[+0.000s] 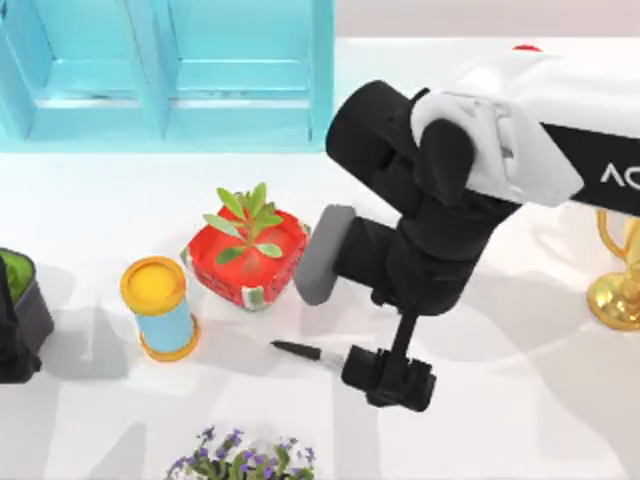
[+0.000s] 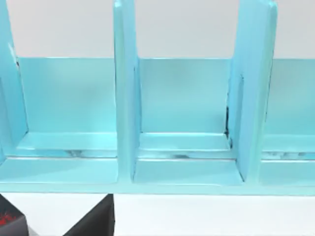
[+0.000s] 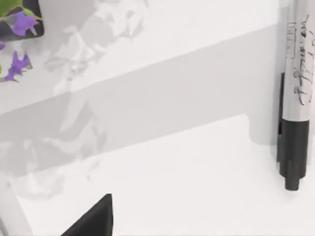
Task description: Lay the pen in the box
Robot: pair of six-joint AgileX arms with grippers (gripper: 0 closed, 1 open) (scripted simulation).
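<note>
While the right arm reaches in from the upper right of the top view, its right gripper [image 1: 390, 378] is seen low in the middle of the frame, down close to the white table [image 1: 520, 400]. The pen [image 1: 305, 351] is seen lying flat on the table, with its pointed black tip sticking out to the left of the gripper. Its other end is hidden under the gripper, so whether the pen is pinched cannot be told. In the right wrist view, the pen [image 3: 295, 98] is seen at the right edge, with grey barrel and black end. A red planter [image 1: 247, 256] with a green plant is placed above the pen, and a blue can [image 1: 160, 308] with a yellow lid is placed to its left. A blue box [image 1: 165, 70] with walls inside is found at the upper left. Purple flowers [image 1: 240, 458] are seen at the bottom edge. The left gripper [image 1: 15, 320] is parked at the left edge, and how its fingers are set cannot be told.
</note>
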